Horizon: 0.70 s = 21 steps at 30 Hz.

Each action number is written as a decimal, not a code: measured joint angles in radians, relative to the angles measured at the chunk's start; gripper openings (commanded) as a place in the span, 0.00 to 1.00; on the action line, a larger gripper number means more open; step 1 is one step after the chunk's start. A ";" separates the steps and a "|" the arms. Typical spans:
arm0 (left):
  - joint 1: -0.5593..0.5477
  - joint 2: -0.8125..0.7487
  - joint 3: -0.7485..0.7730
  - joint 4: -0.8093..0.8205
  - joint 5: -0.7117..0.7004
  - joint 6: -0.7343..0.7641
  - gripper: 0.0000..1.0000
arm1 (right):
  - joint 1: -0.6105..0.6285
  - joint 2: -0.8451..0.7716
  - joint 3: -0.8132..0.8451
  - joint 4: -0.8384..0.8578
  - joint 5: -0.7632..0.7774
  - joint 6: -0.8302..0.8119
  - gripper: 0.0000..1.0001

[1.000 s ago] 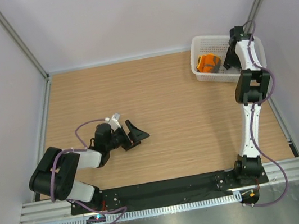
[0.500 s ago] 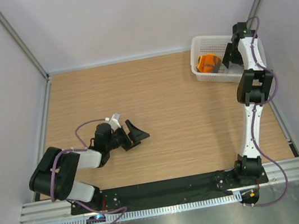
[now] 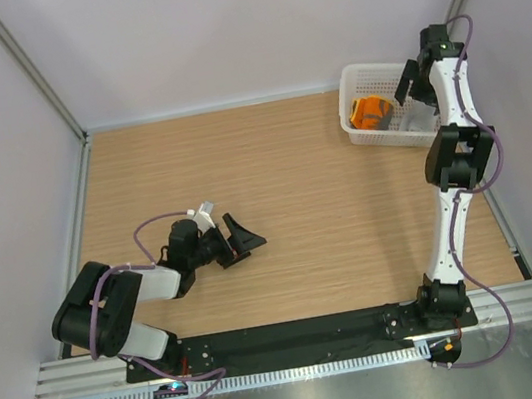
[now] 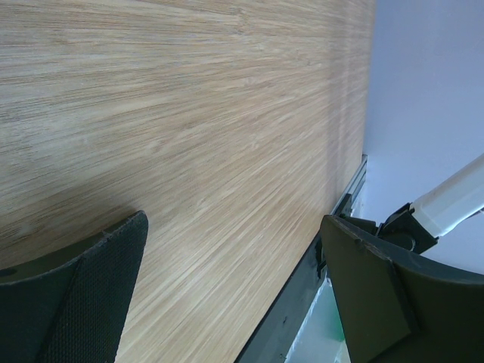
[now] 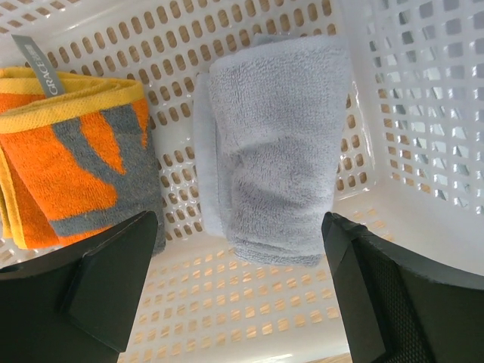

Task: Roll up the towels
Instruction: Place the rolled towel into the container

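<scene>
Orange towel point(image 5: 76, 159) beside grey towel point(image 5: 276, 151) inside white basket point(image 5: 423, 113) (walls all round)

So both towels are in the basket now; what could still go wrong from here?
The grey towel, rolled, lies loose in a corner of the basket and may unroll. The right gripper hangs open close above it; a finger could snag it or the orange towel when lifting away.

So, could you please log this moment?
grey towel: rolled, in basket | orange towel: beside it | right gripper: open above | left gripper: open
</scene>
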 measured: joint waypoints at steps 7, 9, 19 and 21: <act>0.000 0.000 0.000 0.000 0.000 0.000 0.97 | 0.000 -0.088 -0.125 0.040 -0.038 0.019 0.97; 0.000 0.000 0.000 0.000 0.000 0.000 0.97 | 0.001 -0.140 -0.169 0.056 -0.043 0.023 0.98; -0.001 -0.050 0.007 -0.082 -0.024 0.004 0.97 | 0.044 -0.546 -0.487 0.170 -0.052 0.050 0.98; 0.000 -0.102 0.017 -0.167 -0.044 0.021 0.97 | 0.066 -0.601 -0.546 0.189 -0.053 0.054 0.98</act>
